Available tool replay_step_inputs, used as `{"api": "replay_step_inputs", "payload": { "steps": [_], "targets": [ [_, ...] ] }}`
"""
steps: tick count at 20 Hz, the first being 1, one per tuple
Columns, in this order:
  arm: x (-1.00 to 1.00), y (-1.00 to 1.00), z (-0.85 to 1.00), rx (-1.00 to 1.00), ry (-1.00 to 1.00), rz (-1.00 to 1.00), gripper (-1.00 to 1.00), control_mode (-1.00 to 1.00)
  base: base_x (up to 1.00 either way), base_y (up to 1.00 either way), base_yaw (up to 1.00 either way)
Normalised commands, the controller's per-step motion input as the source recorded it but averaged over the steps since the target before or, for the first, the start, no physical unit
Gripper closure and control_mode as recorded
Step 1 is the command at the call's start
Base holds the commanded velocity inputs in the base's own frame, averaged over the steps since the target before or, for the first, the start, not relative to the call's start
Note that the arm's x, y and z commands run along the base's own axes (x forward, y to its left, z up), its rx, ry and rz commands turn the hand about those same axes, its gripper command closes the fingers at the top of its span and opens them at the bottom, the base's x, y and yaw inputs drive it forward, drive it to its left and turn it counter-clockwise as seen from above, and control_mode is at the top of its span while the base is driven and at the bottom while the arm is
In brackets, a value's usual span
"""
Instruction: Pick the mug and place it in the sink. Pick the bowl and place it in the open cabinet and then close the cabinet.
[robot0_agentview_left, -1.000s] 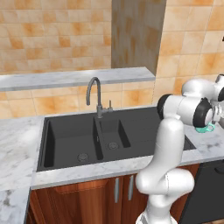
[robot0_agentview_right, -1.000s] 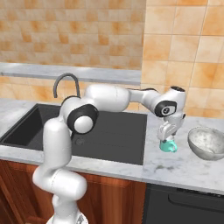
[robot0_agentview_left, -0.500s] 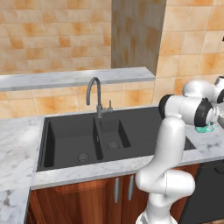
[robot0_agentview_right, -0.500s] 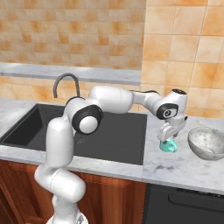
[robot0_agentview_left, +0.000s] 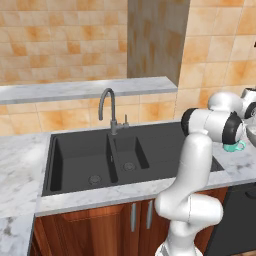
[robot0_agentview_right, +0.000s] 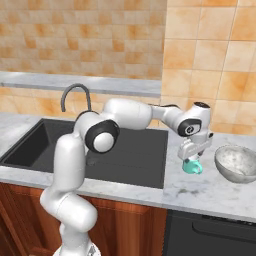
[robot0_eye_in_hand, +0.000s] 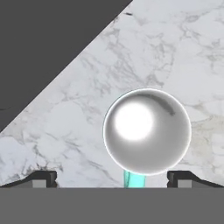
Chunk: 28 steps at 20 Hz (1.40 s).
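Left base view: mug (robot0_agentview_left: 234, 146) on the table (robot0_agentview_left: 20, 165), right of the sink (robot0_agentview_left: 100, 160). Right base view: claw (robot0_agentview_right: 192, 161) directly above the mug (robot0_agentview_right: 192, 166), bowl (robot0_agentview_right: 238, 163) beside. Hand view: fingers (robot0_eye_in_hand: 43, 178) spread wide, flanking the mug (robot0_eye_in_hand: 146, 131), handle toward the camera.

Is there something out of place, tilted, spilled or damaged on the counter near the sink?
Nothing stands out. The mug stands upright on the marble counter right of the sink, under the open gripper. The bowl sits upright beside it, apart from it. No spill or damage shows.
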Motion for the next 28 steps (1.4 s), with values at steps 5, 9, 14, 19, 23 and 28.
{"api": "replay_step_inputs", "payload": {
  "steps": [5,9,14,19,23,28],
  "targets": [
    [0.02,-0.21,-0.16,0.0,0.01,0.07,-1.0,-1.0,0.0,0.0,0.0],
    [0.0,-0.21,-0.01,0.0,0.0,0.05,-1.0,-1.0,0.0,0.0,0.0],
    [0.06,-0.16,-0.09,0.0,0.02,0.01,-1.0,-1.0,0.0,0.0,0.0],
    [0.13,-0.09,-0.23,0.0,0.06,0.0,-1.0,-1.0,0.0,0.0,0.0],
    [0.13,-0.15,-0.18,0.0,0.05,0.0,-1.0,-1.0,0.0,0.0,0.0],
    [0.18,-0.2,-0.16,0.01,0.07,0.01,-1.0,-1.0,0.0,0.0,0.0]
  ]
}}
